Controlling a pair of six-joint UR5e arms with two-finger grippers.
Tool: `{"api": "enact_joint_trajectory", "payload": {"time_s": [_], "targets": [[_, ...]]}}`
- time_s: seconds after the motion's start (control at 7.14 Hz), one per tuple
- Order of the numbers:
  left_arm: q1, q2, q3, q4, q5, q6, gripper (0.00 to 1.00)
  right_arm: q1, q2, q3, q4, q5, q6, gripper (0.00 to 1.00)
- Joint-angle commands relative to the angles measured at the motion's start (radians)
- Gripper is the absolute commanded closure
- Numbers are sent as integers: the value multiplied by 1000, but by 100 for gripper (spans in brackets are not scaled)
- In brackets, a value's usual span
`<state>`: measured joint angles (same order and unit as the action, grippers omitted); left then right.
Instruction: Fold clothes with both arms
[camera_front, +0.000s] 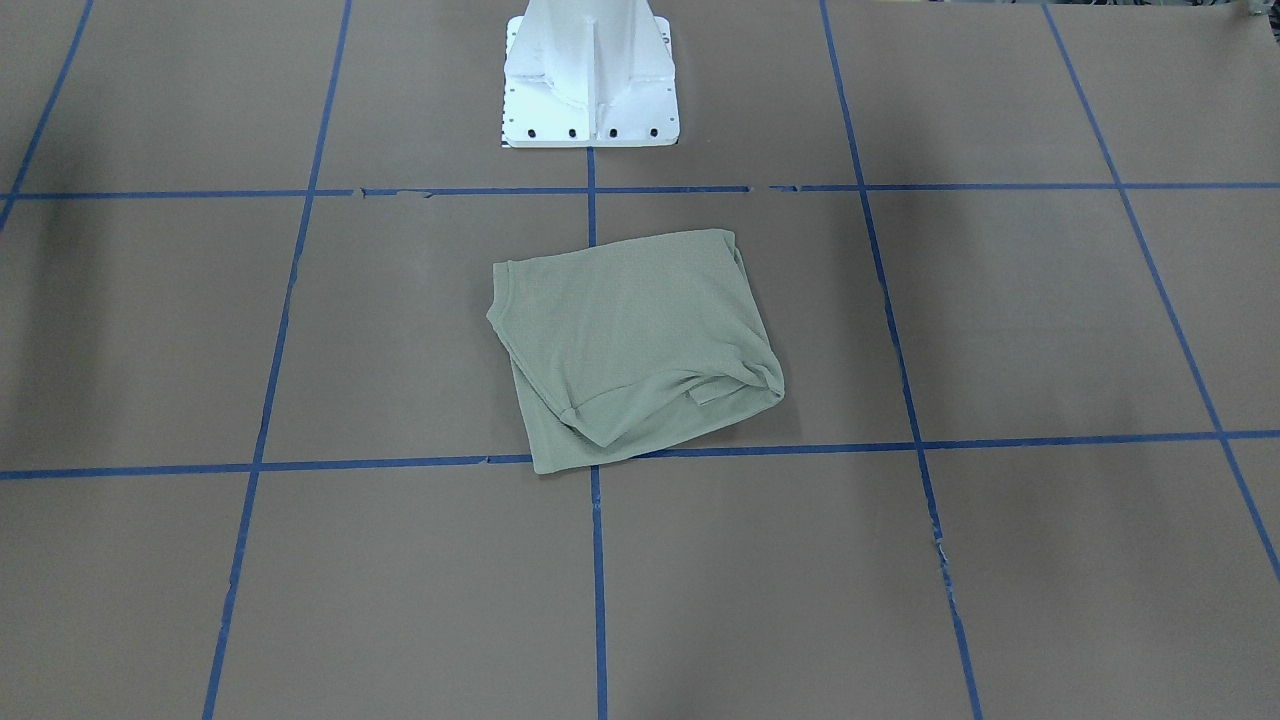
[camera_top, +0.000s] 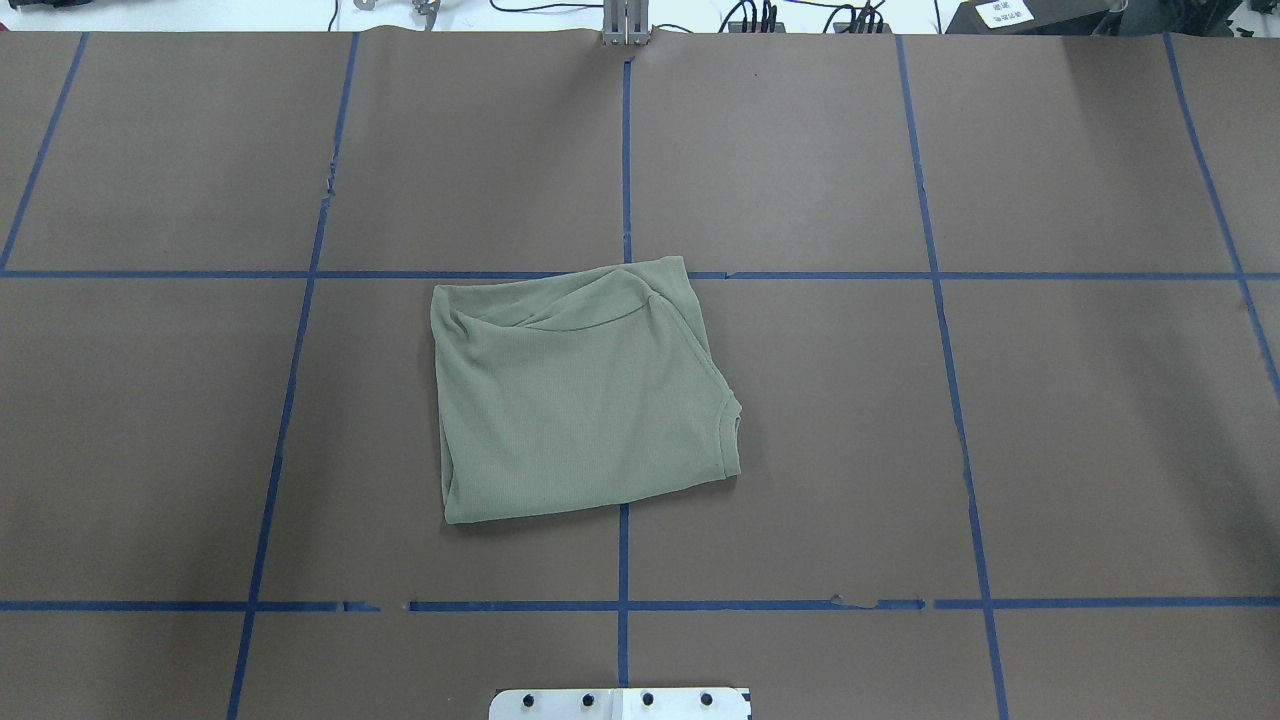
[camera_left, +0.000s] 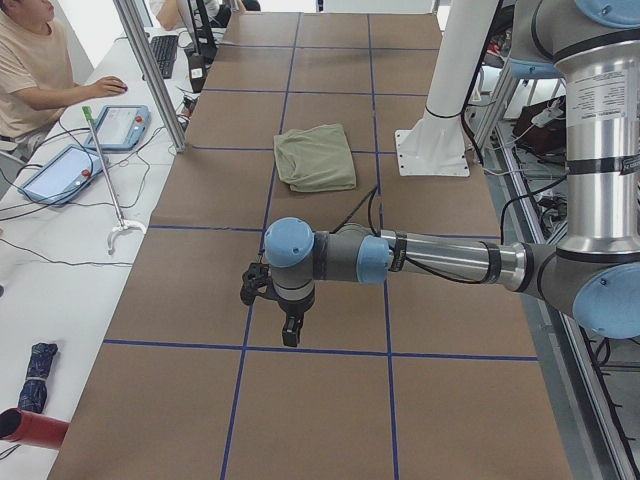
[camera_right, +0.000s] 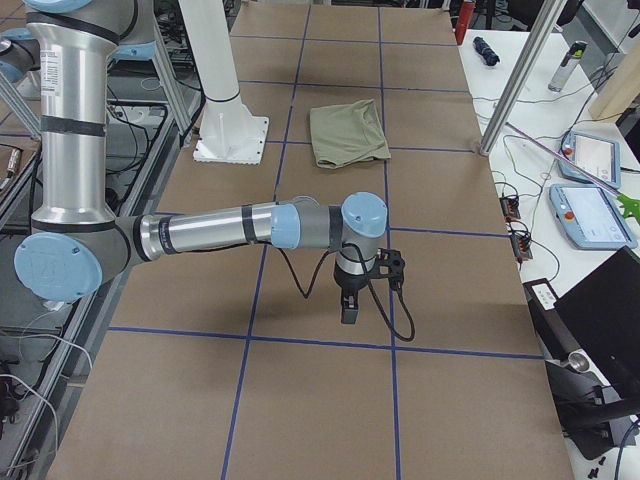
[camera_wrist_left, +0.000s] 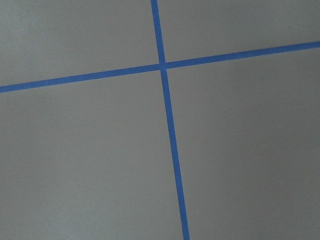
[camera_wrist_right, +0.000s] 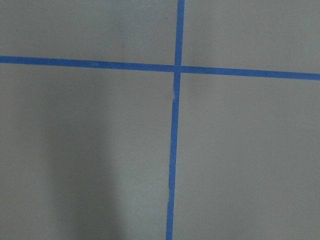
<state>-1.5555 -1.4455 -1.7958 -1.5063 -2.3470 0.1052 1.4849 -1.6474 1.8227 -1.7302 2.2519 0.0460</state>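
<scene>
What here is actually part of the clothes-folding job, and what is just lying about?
Part of the job:
- green shirt, lying folded
- left arm
- right arm

Just lying about:
- white pedestal
- tablets
- keyboard

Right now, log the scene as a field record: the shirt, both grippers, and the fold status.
shirt: green shirt, folded into a rough square, lying flat on the table
position: mid-table, in front of the white pedestal
left gripper: away from the shirt, above taped table; open or shut cannot be told
right gripper: away from the shirt, above taped table; open or shut cannot be told
</scene>
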Motion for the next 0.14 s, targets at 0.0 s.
{"api": "enact_joint_trajectory", "payload": {"time_s": [0.0], "targets": [[0, 2, 1, 0, -2, 4, 0, 0, 0, 0, 0, 0, 0, 0]]}}
